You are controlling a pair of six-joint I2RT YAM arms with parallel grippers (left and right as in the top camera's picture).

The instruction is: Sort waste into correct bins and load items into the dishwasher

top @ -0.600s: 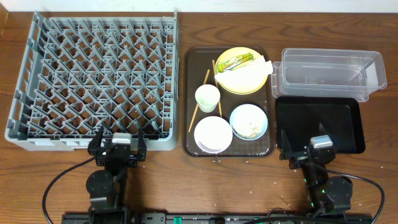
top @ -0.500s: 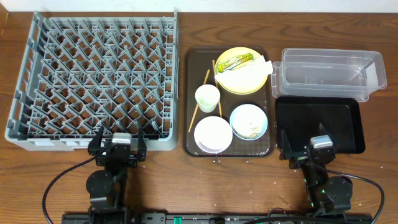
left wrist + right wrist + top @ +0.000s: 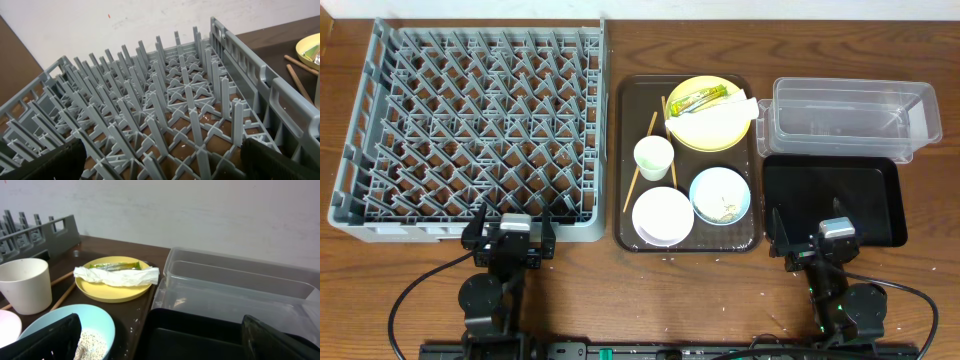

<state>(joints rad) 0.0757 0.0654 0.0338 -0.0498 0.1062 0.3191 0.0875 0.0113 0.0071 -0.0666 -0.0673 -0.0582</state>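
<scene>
The grey dishwasher rack [image 3: 380, 215] fills the left of the table and holds nothing. On a brown serving tray [image 3: 630, 110] sit a yellow plate [image 3: 715, 128] carrying a green-and-yellow wrapper [image 3: 700, 99] and crumpled white paper [image 3: 747, 105], a white cup [image 3: 654, 157], a white bowl [image 3: 662, 215], a light blue bowl [image 3: 712, 185] with rice [image 3: 727, 208], and two chopsticks [image 3: 643, 165]. The clear tub [image 3: 850, 118] and black tray [image 3: 832, 200] lie at the right. My left gripper [image 3: 512, 224] stands open at the rack's front wall. My right gripper [image 3: 812, 240] stands open at the black tray's front edge.
In the left wrist view, upright pegs and the rack's lattice wall [image 3: 280, 95] rise just ahead of my open fingers [image 3: 50, 160]. The right wrist view shows the blue bowl [image 3: 95, 320] by one finger [image 3: 50, 340], with the black tray's rim [image 3: 200, 317] to the right of them. A pale wall closes the back.
</scene>
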